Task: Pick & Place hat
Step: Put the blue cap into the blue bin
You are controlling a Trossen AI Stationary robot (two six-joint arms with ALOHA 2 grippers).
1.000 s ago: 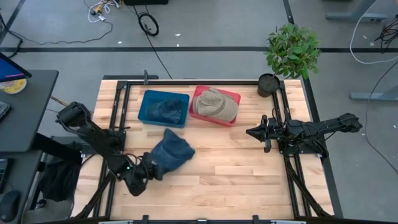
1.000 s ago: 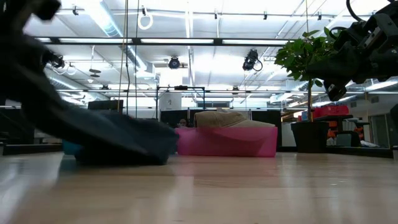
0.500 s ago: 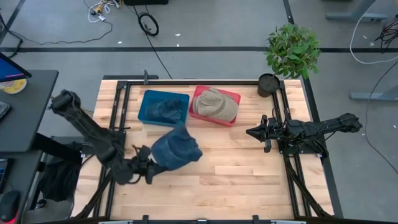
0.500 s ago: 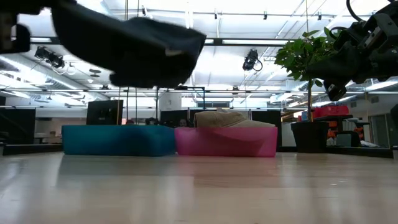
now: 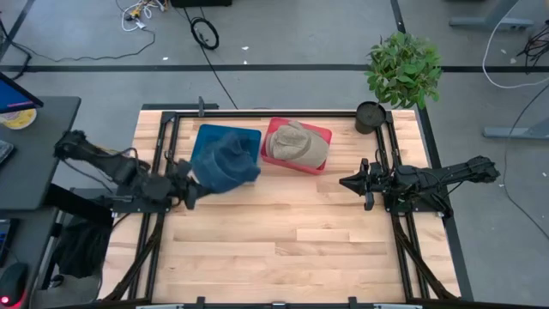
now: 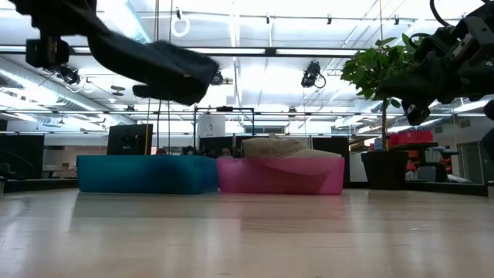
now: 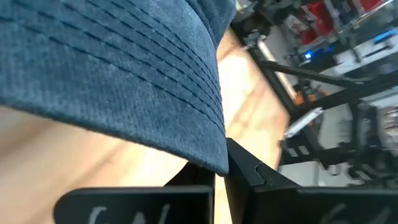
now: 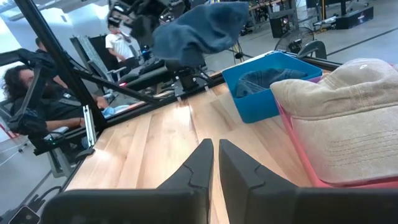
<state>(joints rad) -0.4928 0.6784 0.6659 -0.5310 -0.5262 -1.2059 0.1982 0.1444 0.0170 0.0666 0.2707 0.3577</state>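
A: Height first; from above, the left gripper (image 5: 190, 182) has the blue hat (image 5: 225, 163) clamped by its brim, hanging over the near edge of the blue bin (image 5: 206, 135); it wants to travel further over the bin before letting go.

B: And the right gripper (image 5: 346, 182)?

A: Parked well apart on the tabletop's (image 5: 326, 240) right side, jaws closed on nothing; the pink bin (image 5: 319, 135) with the tan hat (image 5: 296, 144) is beside the blue one, so keep the drop off that shared wall.

B: Level view?

A: Blue hat (image 6: 158, 68) rides well above the blue bin (image 6: 147, 174); I'd lower it before release so it doesn't flop over the rim.

B: Left wrist?

A: Brim (image 7: 124, 81) pinched in the jaws; grip looks sound.

B: Right wrist?

A: Its own jaws are pressed together; blue hat (image 8: 199, 31) aloft, another dark hat (image 8: 267, 81) already in the blue bin (image 8: 273, 99); aim beside it.
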